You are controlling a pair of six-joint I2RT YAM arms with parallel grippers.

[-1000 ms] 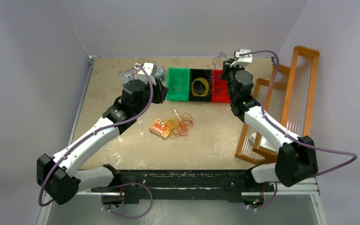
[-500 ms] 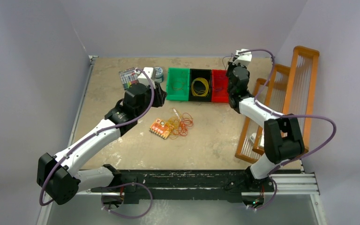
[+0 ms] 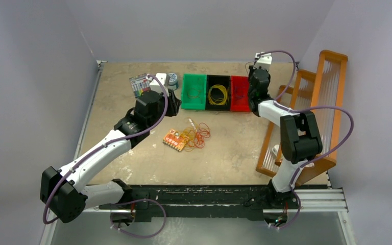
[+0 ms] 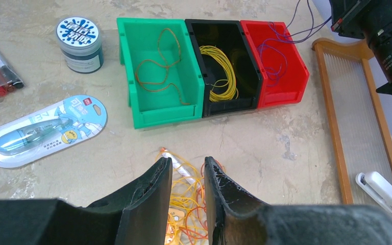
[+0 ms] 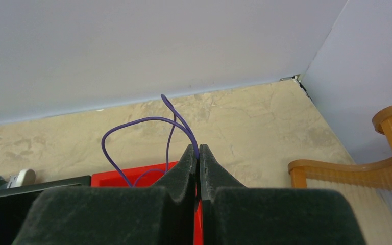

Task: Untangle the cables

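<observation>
A tangle of yellow and orange-red cables (image 3: 196, 135) lies mid-table against a small orange circuit board (image 3: 174, 139). My left gripper (image 3: 174, 101) hangs above the table, open, and its wrist view shows the tangle (image 4: 194, 204) through the empty gap of the left gripper (image 4: 188, 166). My right gripper (image 5: 198, 150) is shut on a thin purple cable (image 5: 132, 125) that loops up from the red bin (image 5: 132, 177). In the top view the right gripper (image 3: 250, 75) sits at the red bin (image 3: 240, 97). The green bin (image 4: 158, 76) holds an orange-brown cable. The black bin (image 4: 219, 71) holds a yellow coil.
A marker set (image 3: 140, 83), a small jar (image 4: 79, 43) and a blister pack (image 4: 46, 130) lie left of the bins. Orange wooden racks (image 3: 316, 102) stand along the right edge, with a white clip (image 4: 383, 191) on one.
The right arm has folded in, its elbow swinging up toward the bins, while its gripper kept the purple cable by the red bin. The left arm shifted slightly, then held still.
</observation>
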